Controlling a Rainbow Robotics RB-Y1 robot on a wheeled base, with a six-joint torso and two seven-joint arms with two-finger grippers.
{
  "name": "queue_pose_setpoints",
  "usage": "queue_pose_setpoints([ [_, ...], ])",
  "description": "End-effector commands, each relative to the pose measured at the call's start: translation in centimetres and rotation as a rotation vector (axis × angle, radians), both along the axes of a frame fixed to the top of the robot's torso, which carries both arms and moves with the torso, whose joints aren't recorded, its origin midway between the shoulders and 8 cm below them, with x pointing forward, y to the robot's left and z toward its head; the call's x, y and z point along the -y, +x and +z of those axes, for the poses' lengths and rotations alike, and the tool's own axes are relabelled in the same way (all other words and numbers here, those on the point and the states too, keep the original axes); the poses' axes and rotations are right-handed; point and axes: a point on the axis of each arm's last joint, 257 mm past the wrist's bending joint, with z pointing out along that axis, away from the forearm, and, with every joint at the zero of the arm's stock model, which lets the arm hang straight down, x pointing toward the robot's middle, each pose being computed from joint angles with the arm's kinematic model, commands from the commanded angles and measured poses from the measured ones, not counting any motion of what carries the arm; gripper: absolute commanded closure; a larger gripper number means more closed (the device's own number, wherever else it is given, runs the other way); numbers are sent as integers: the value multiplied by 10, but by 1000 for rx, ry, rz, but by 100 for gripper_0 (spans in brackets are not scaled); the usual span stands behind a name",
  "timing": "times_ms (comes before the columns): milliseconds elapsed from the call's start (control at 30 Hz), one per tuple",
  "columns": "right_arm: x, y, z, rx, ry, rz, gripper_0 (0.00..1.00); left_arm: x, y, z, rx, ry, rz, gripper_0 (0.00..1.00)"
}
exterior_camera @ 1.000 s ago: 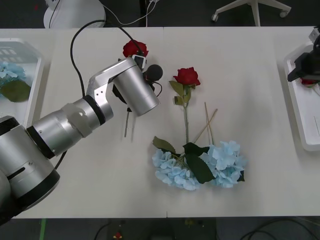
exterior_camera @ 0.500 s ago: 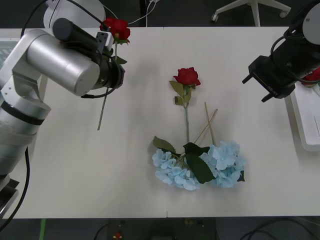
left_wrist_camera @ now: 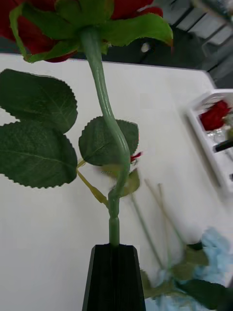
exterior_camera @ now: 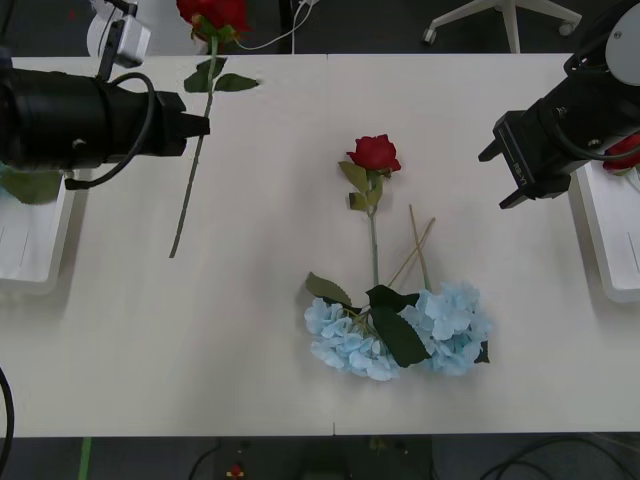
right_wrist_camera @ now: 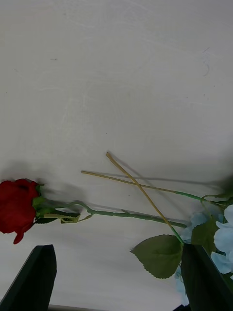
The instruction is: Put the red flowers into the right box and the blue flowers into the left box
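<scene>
Gripping a red rose (exterior_camera: 210, 14) by its stem, our left claw (exterior_camera: 200, 125) has swung back toward the left side since half a second ago; the bloom now hangs at the far counter edge, stem trailing free above the counter (exterior_camera: 250, 320). In the left wrist view the black fingers (left_wrist_camera: 115, 277) are pressed together on the stem just below the leaves. Wrong side for a red flower: it sits near the left box (exterior_camera: 35, 262), so we judge a handover or long carry to the right box (exterior_camera: 600, 230) comes next. Our right claw (exterior_camera: 497, 170) has edged slightly inward off that box, fingers spread, nothing held, facing the pile. One rose (exterior_camera: 373, 153) lies mid-counter, untouched, stem running down into the two blue hydrangea heads (exterior_camera: 400, 330). Another red bloom (exterior_camera: 627, 150) peeks out at the right box.
</scene>
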Motion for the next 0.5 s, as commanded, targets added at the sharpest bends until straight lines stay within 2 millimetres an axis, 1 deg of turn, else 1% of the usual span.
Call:
queue_pose_setpoints([
  [33, -17, 5, 24, 38, 5, 42, 26, 13, -12, 36, 140, -118, -133, 100],
  [167, -14, 1, 22, 26, -7, 58, 24, 30, -24, 59, 204, -240, -231, 100],
  [267, -5, 1, 24, 62, -58, 159, 24, 40, -36, 75, 248, -324, -299, 100],
  [300, 1, 2, 25, 90, -95, 235, 24, 44, -40, 79, 264, -346, -323, 100],
  [367, 14, 4, 26, 129, -156, 360, 24, 51, -45, 82, 275, -363, -345, 100],
  [433, 34, 4, 27, 176, -242, 554, 24, 62, -48, 86, 274, -402, -362, 100],
  [500, 53, 4, 28, 208, -308, 691, 24, 71, -49, 88, 291, -417, -370, 100],
])
